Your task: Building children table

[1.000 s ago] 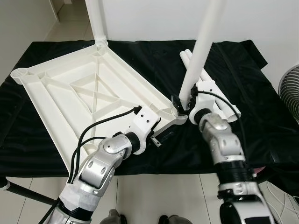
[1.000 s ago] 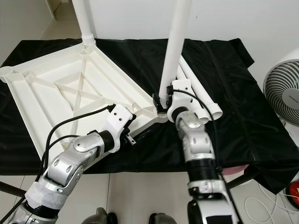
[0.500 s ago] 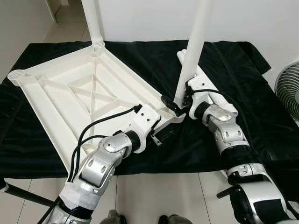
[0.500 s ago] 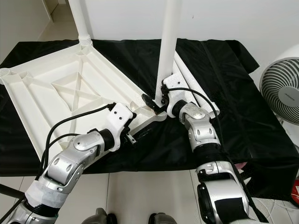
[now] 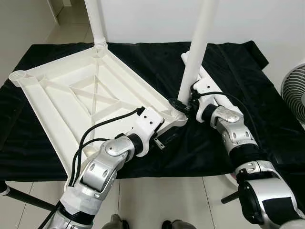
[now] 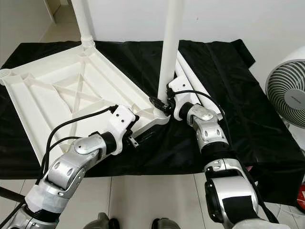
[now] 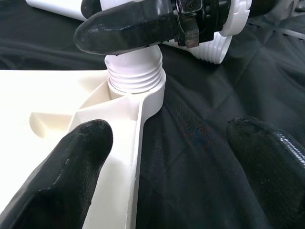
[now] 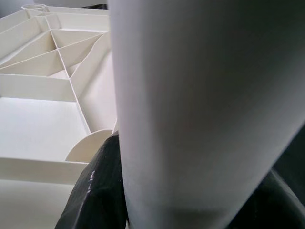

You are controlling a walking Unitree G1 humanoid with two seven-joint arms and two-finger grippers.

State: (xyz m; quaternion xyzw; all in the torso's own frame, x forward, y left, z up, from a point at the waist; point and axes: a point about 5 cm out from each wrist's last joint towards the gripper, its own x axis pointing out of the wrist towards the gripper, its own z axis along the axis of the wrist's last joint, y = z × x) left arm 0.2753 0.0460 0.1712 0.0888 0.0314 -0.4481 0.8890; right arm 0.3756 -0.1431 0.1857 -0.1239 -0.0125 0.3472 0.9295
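Upturned white tabletop lay on the black cloth, one leg already upright in its far corner. Right gripper pinched a second leg standing on the threaded near-right corner socket. Left gripper sat spread beside that corner, spare legs lying just behind the right arm, a fan off the cloth's right edge.

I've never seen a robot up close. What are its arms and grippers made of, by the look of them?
Both arms are chunky, jointed silver-grey segments with dark bands at the joints. Each wrist carries a white block with a black cable looping back along the forearm. The left gripper and right gripper each have two long, rounded, glossy black fingers.
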